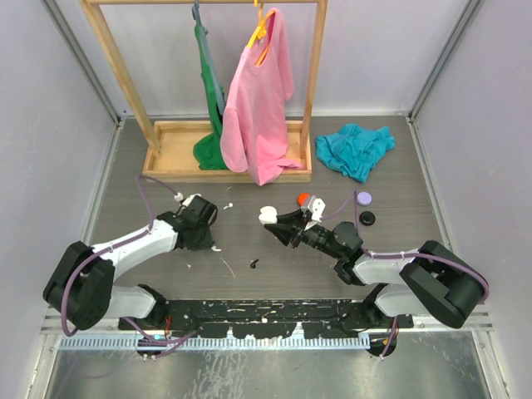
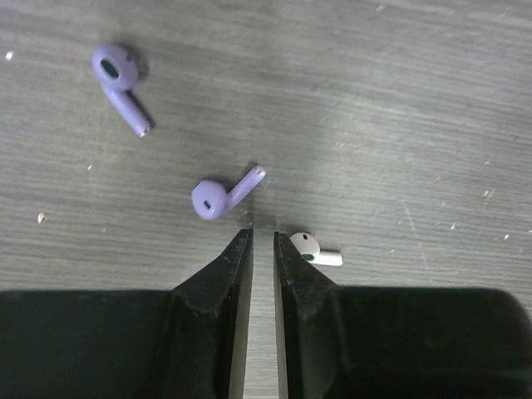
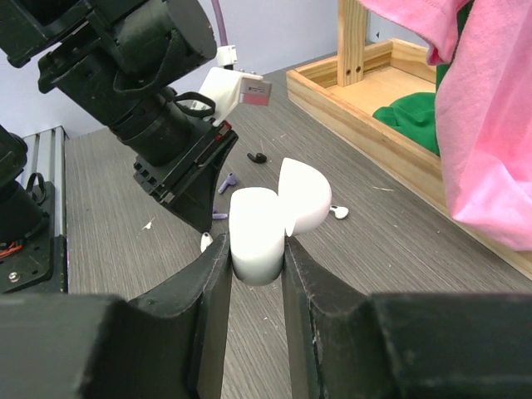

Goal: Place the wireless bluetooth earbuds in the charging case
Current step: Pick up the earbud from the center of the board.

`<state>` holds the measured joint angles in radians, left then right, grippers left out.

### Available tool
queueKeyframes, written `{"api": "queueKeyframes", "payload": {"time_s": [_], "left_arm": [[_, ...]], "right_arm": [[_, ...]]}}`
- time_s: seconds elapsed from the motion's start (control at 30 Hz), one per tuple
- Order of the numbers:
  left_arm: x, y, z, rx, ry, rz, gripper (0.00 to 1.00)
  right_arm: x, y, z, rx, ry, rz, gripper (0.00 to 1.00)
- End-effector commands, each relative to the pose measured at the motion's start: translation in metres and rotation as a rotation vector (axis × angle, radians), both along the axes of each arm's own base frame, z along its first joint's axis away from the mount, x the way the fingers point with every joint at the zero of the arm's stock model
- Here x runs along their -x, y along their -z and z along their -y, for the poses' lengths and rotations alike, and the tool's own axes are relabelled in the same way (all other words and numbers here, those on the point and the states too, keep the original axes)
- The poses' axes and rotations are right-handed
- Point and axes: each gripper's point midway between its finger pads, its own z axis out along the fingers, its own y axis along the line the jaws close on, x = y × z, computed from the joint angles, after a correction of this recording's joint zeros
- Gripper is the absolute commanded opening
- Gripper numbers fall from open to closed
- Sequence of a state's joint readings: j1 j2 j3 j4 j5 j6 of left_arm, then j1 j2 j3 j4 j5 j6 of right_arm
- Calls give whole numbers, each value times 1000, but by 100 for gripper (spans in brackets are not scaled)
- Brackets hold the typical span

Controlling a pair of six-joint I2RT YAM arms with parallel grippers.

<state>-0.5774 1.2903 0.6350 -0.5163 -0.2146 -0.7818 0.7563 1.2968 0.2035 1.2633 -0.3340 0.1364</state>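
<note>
My right gripper [image 3: 254, 243] is shut on the body of a white charging case [image 3: 259, 224], held above the table with its lid [image 3: 304, 195] hinged open. In the top view that case [image 1: 268, 215] sits at the right gripper [image 1: 277, 224] tips. My left gripper [image 2: 262, 237] points down at the table, its jaws a narrow gap apart with nothing between them. A white earbud [image 2: 314, 248] lies just right of its tips and a lilac earbud [image 2: 221, 195] just ahead. A second lilac earbud [image 2: 120, 83] lies farther left. Another white earbud [image 3: 338, 212] and a black one [image 3: 257, 157] lie beyond.
A red case [image 1: 304, 199], a lilac case [image 1: 363, 199] and a black case [image 1: 366, 218] stand right of centre. A wooden clothes rack [image 1: 179, 150] with a pink shirt [image 1: 258, 108] and green garment fills the back. A teal cloth [image 1: 356, 148] lies back right.
</note>
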Motion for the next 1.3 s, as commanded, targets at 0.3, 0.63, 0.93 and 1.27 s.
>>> {"api": "queueKeyframes", "payload": {"time_s": [0.3,0.63,0.93,1.27], "left_arm": [[-47,-34,23,39,47,137,29],[-13,-27,22,144,-19,73,48],[-17,-8,32,140,-1,20,38],[-21,-5,46,138,49,-5,34]], "right_arm": [[0,-20,-2,-53,-8,50,18],[0,-20,-4,-52,-13,46,19],[0,-19,-5,-45,-20,41,19],[1,-19,-5,-44,-22,41,19]]}}
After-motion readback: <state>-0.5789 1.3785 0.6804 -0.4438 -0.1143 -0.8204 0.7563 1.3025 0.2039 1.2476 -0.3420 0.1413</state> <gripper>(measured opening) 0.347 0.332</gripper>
